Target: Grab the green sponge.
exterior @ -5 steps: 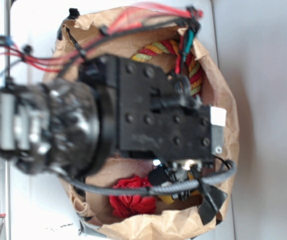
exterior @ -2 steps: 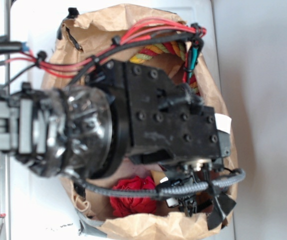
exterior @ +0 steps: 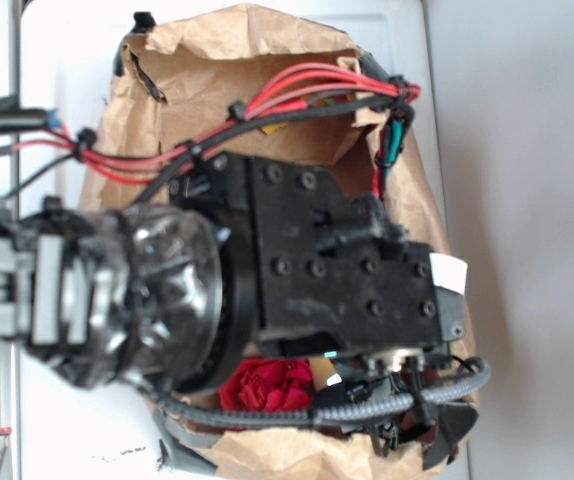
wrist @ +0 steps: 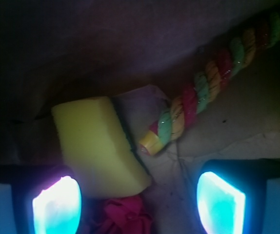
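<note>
The green sponge (wrist: 98,146) is a yellow foam wedge with a dark edge, lying on the bag floor just ahead of my left finger. My gripper (wrist: 139,204) is open, its two glowing pads (wrist: 57,207) set wide apart with nothing held between them. The sponge sits left of the midline, close to the left pad. In the exterior view the black wrist block hides most of the bag, and only a yellow sliver of the sponge (exterior: 324,372) shows under the block.
A red ruffled fabric ball (wrist: 125,217) lies between the fingers below the sponge, also seen as the ball (exterior: 267,385). A red-yellow-green twisted rope (wrist: 213,80) runs up to the right. Brown paper bag walls (exterior: 217,60) surround everything.
The arm has moved toward the near end of the bag. Its block now covers more of the red ball.
</note>
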`<state>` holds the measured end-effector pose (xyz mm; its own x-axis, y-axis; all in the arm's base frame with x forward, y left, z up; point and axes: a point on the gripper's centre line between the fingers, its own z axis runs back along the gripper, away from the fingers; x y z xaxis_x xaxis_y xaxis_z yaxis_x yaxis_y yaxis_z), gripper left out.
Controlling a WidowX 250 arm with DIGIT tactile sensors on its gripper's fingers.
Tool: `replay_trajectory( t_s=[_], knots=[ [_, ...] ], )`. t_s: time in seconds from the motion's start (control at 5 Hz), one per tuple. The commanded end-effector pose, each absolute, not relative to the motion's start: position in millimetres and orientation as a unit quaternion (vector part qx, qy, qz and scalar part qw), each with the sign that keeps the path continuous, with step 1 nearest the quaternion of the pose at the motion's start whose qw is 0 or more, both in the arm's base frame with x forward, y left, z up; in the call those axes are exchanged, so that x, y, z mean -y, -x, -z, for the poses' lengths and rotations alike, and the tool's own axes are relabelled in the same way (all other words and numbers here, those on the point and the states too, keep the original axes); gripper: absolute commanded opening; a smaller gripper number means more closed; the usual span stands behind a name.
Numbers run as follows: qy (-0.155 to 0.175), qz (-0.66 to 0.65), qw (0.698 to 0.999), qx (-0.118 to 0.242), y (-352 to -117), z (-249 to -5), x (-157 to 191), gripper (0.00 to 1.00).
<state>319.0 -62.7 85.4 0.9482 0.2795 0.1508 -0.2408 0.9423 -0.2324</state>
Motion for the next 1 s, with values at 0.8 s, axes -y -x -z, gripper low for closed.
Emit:
replay_trajectory(
  t_s=[0.8],
  knots=[
    [0.083, -0.081, 0.983, 0.140, -334, -105, 83, 1.00]
  ],
)
